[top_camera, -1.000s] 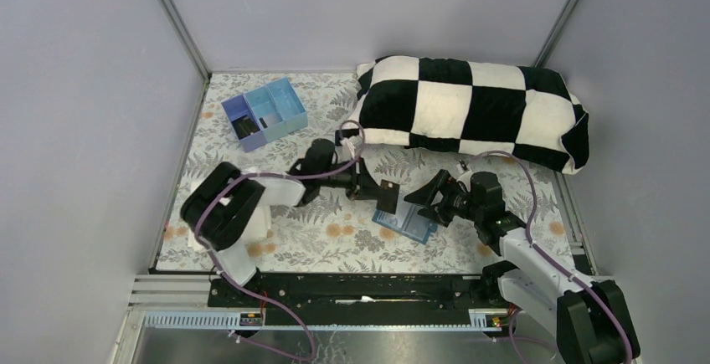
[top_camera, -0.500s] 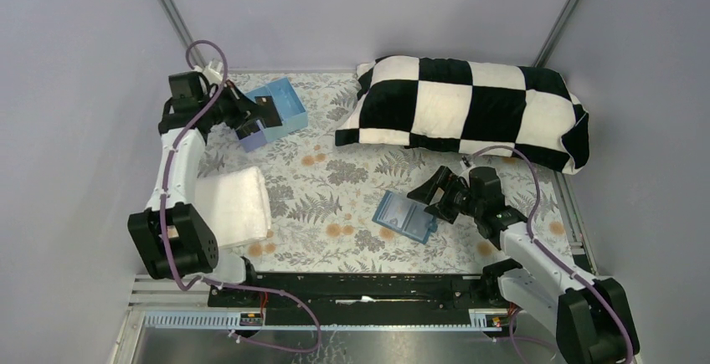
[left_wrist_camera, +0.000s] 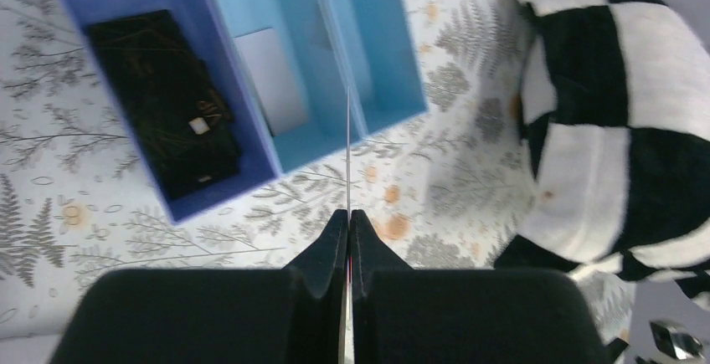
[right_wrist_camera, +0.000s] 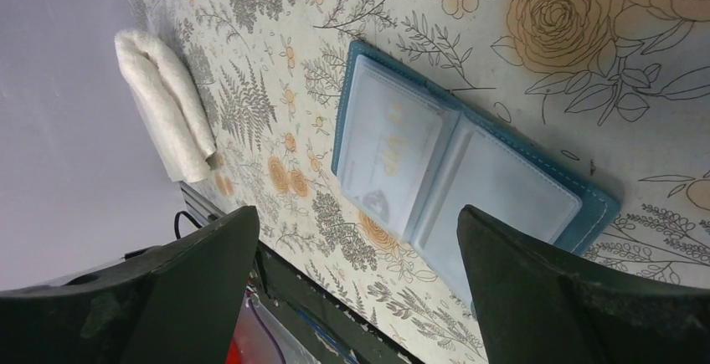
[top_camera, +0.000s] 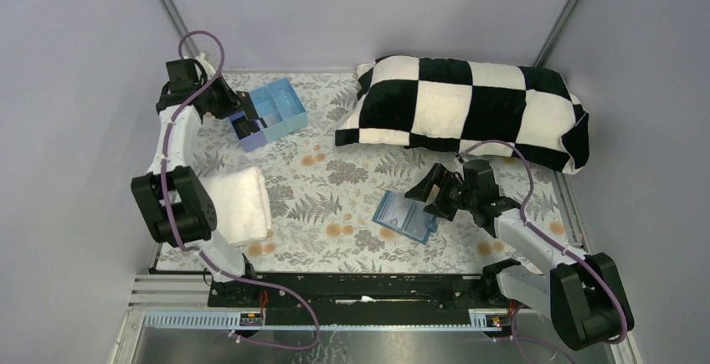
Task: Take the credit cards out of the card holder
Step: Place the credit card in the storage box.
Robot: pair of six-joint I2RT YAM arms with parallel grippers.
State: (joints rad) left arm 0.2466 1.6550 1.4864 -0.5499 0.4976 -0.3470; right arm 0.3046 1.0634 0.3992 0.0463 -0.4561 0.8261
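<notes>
The light-blue card holder [top_camera: 404, 217] lies open on the floral cloth; the right wrist view shows it [right_wrist_camera: 452, 171] with two pale clear sleeves, the left one with faint print. My right gripper [top_camera: 427, 190] is open and empty just right of it, its fingers [right_wrist_camera: 209, 264] wide apart above the holder's near side. My left gripper [top_camera: 237, 111] is at the back left over the compartment tray [top_camera: 289, 113]. It is shut on a thin card [left_wrist_camera: 347, 146], seen edge-on above the tray's light-blue part.
The blue-and-purple tray [left_wrist_camera: 251, 142] holds a dark card [left_wrist_camera: 163, 113] in its purple compartment and a white card [left_wrist_camera: 270, 79] in a blue one. A checkered pillow [top_camera: 469, 109] lies at the back right. A folded white towel [top_camera: 239, 205] lies front left.
My left arm has swung from beside the card holder to the back left with the card in it and now hangs over the tray. My right gripper has shifted only slightly.
</notes>
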